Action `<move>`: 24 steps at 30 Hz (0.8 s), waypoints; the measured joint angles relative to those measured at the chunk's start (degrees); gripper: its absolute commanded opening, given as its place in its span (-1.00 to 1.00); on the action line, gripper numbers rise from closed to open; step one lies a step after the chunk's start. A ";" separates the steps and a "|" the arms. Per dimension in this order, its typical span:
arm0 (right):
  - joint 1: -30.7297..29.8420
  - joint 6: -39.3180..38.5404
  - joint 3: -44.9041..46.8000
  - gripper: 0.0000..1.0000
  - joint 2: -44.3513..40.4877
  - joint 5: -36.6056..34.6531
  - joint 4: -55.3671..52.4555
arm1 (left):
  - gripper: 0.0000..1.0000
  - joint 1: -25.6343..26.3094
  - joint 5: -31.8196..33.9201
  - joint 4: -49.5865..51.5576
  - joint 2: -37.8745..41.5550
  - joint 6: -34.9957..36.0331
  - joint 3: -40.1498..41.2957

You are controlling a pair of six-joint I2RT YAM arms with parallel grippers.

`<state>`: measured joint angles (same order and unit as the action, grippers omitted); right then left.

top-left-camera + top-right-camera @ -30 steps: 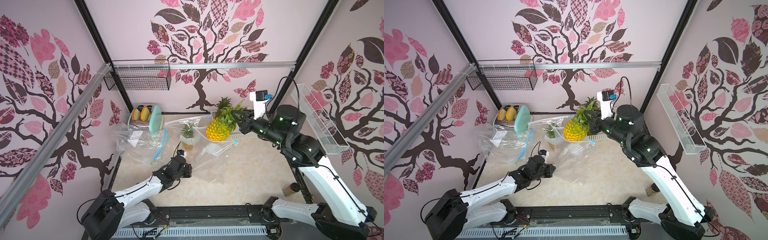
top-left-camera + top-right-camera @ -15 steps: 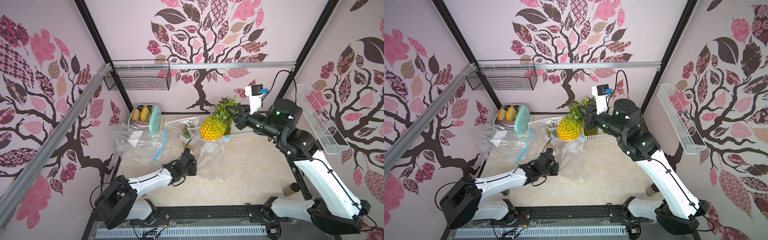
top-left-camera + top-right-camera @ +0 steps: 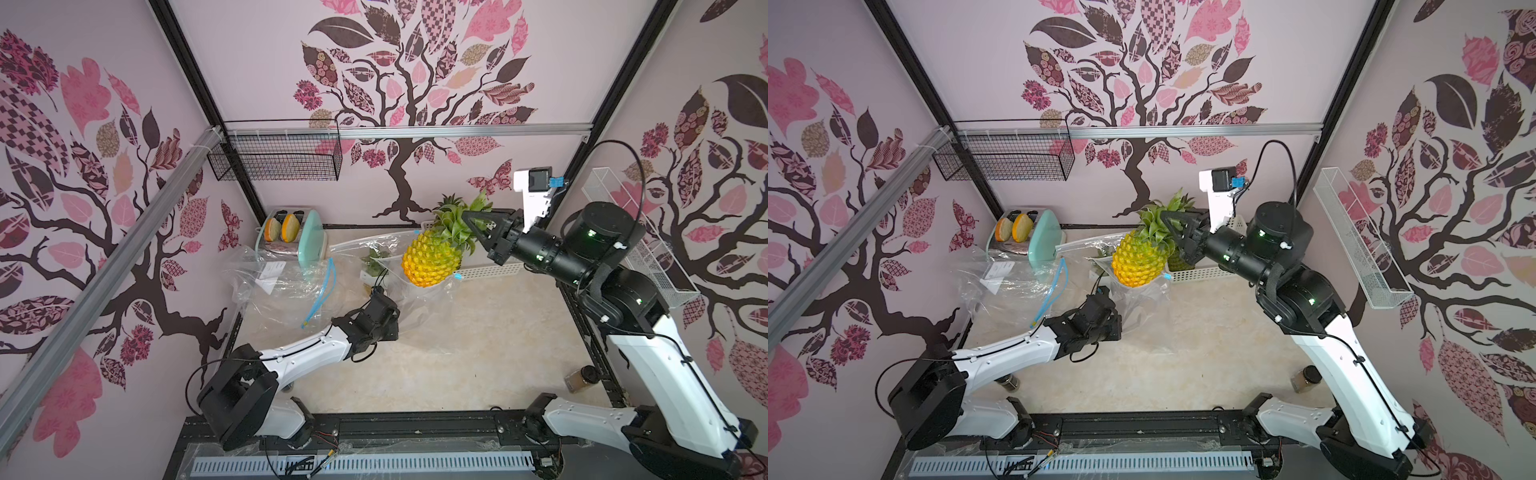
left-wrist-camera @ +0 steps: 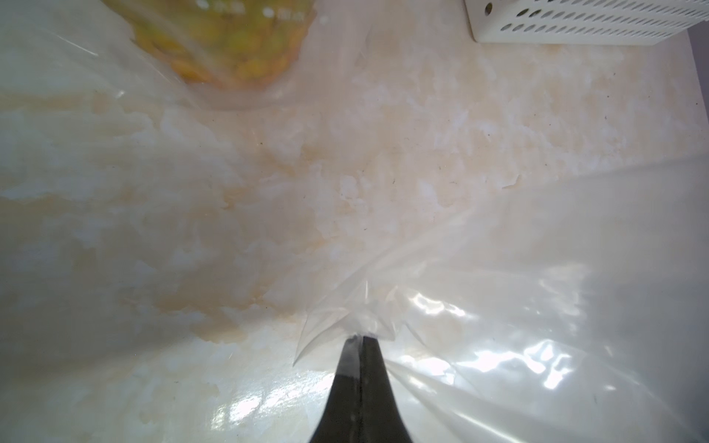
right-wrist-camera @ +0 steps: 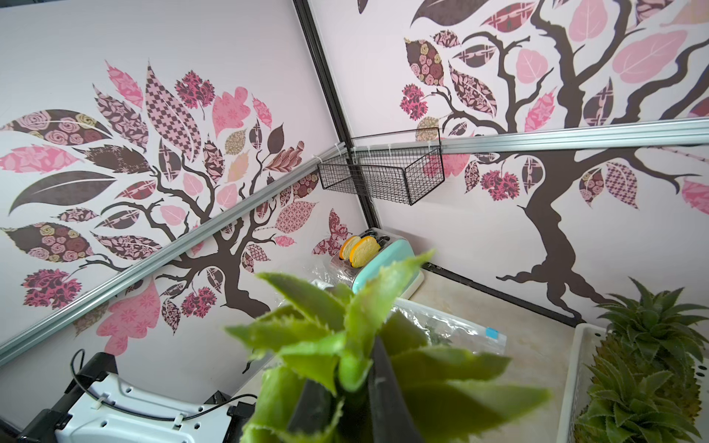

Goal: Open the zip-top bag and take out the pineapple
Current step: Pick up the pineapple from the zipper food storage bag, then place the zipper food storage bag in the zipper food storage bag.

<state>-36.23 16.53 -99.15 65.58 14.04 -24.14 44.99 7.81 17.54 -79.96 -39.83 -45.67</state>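
right gripper (image 3: 471, 220): closed on crown leaves, which are being pinched.
pineapple (image 3: 432, 259): being held aloft, far centre, base at the zip-top bag (image 3: 419, 299) mouth.
left gripper (image 4: 360, 339): pressed together; bag film being pinched, nearer, left.

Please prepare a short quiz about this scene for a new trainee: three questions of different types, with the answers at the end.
1. True or false: the left gripper is shut on the clear plastic of the zip-top bag.
2. By which part does the right gripper hold the pineapple? A. the yellow body B. the green crown C. the base
3. Fill in: the toaster at the back holds ___ bread slices.
Key: 1 true; 2 B; 3 two.
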 measured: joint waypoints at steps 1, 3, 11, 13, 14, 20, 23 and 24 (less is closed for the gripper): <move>0.04 0.04 -0.37 -1.00 -0.22 0.50 0.02 | -1.00 0.00 0.92 0.98 -0.02 0.35 -1.05; 0.04 0.42 -1.03 -1.00 -0.39 1.90 0.33 | -1.00 0.04 3.34 2.71 -0.02 0.92 -2.82; 0.04 4.28 -1.31 -1.00 0.31 9.99 1.92 | -1.00 -1.14 10.58 6.64 -3.76 4.46 -8.94; 0.04 4.59 -1.46 -1.00 0.74 11.69 2.27 | -1.00 -2.27 10.49 7.85 -4.72 5.97 -12.15; 0.04 4.55 -1.73 -1.00 0.98 12.33 2.14 | -1.00 -2.95 10.43 8.15 -5.01 6.58 -13.57; 0.04 2.86 -4.85 -1.00 2.89 15.21 -1.73 | -1.00 -9.57 9.88 11.80 -5.25 13.18 -26.53; 0.04 1.38 -5.18 -1.00 2.89 15.39 -4.02 | -1.00 -12.52 9.40 14.84 -5.20 17.05 -33.59; 0.04 0.81 -5.18 -1.00 2.86 15.21 -4.85 | -1.00 -13.86 8.63 16.02 -4.98 18.49 -36.04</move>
<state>-36.18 17.34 -104.33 68.45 29.26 -28.99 31.14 16.45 33.56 -84.95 -21.34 -81.71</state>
